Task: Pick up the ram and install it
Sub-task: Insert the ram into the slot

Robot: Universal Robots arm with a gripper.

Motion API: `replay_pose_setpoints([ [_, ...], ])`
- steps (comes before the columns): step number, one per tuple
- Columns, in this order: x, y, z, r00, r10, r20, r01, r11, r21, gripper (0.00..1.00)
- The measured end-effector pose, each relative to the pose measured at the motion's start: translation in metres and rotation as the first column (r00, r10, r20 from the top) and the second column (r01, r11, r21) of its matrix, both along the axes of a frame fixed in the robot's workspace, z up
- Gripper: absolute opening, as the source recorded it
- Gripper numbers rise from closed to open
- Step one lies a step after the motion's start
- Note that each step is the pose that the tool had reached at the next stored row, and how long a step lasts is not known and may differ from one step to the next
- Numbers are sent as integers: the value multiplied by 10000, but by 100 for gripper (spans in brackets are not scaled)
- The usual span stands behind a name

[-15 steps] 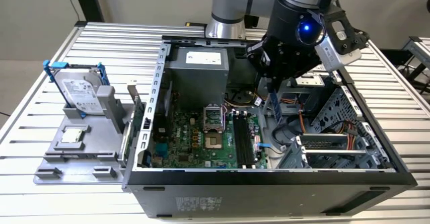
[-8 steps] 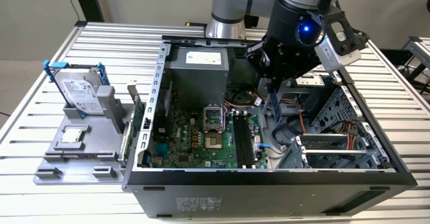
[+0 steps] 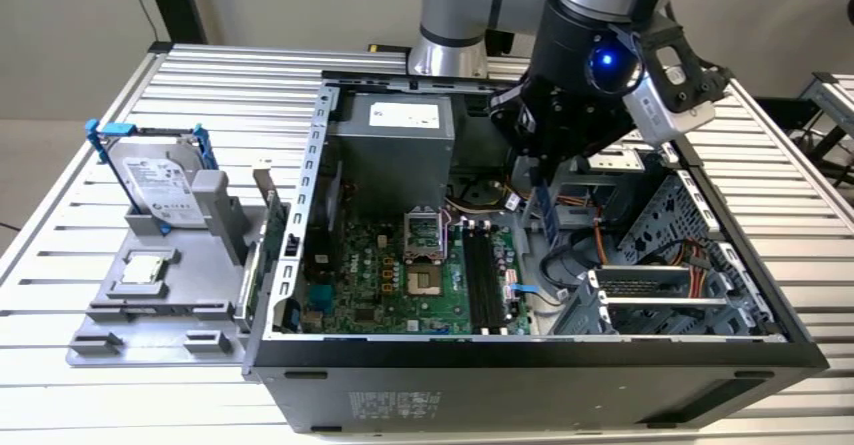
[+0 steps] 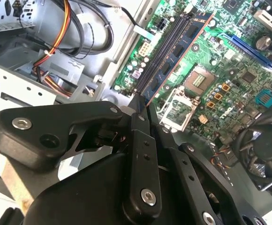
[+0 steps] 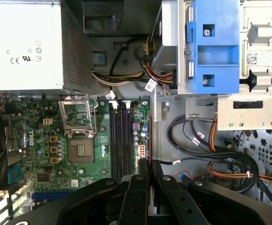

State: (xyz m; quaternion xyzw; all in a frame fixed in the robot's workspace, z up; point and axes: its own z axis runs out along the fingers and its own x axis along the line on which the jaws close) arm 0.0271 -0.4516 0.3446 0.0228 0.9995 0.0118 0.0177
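Observation:
My gripper (image 3: 541,187) is shut on the ram (image 3: 545,215), a narrow dark blue stick that hangs on edge inside the open computer case (image 3: 534,350). In the second wrist view the ram (image 4: 179,47) reaches out from the closed gripper (image 4: 140,104) over the green motherboard, with its black chips showing. It runs alongside the black memory slots (image 4: 155,58) and sits above them, slightly to one side. In the first wrist view the ram (image 5: 149,140) shows as a thin edge ahead of the gripper (image 5: 149,165), beside the slots (image 5: 121,140).
At the exterior view's left, a grey stand holds a silver hard drive in a blue frame (image 3: 167,185) and a small square processor chip (image 3: 144,268). Inside the case are the power supply (image 3: 400,135), the processor socket (image 3: 424,255), loose cables (image 3: 587,255) and a metal drive cage (image 3: 667,295).

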Motion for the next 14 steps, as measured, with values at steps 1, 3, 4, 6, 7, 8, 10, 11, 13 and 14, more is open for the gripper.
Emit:
replay_pose_setpoints([
  [1,0,0,-12,10000,0,0,0,10000,1,0],
  [3,0,0,-45,10000,0,0,0,10000,0,0],
  [4,0,0,-63,10000,0,0,0,10000,-1,0],
  [6,0,0,-100,10000,0,-1,0,10000,-1,0],
  [7,0,0,-118,10000,1,0,-1,10000,-2,0],
  [8,0,0,-136,10000,0,-1,0,10000,-3,0],
  [10,0,0,-173,10000,1,-1,-1,10000,-7,0],
  [11,0,0,-191,10000,-5,-1,5,10000,-8,0],
  [13,0,1,-228,10000,-60,0,60,10000,-17,0],
  [14,0,0,-245,10000,-90,0,90,10000,-24,0],
])
